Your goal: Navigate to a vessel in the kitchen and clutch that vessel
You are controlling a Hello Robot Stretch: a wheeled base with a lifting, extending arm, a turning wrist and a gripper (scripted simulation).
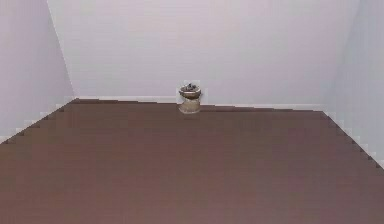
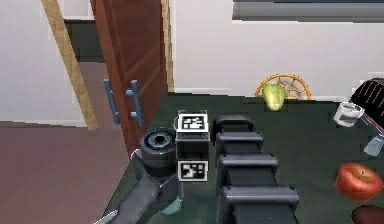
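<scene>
Gripper: dark round body sits just left of the two white marker squares at the end of the arm, with grey fingers running down-left toward the arm side view's bottom edge. The far end lies across the table's edge and cannot be made out, so I cannot tell whether it holds anything. Arm: dark stepped bar over the near part of a dark green tabletop. On that tabletop, toward the arm side view's right: a pale cup-like vessel standing upright near the far right, well apart from the gripper. This best matches the task's thing. Red round fruit lies nearer, at the right edge. Yellow-green fruit sits at the table's far side, in front of a wicker basket. Beyond the table's left corner: a brown wooden door with blue-grey handles. Forward view: brown floor, white walls, and a small jar-like object on the floor against the far wall.
</scene>
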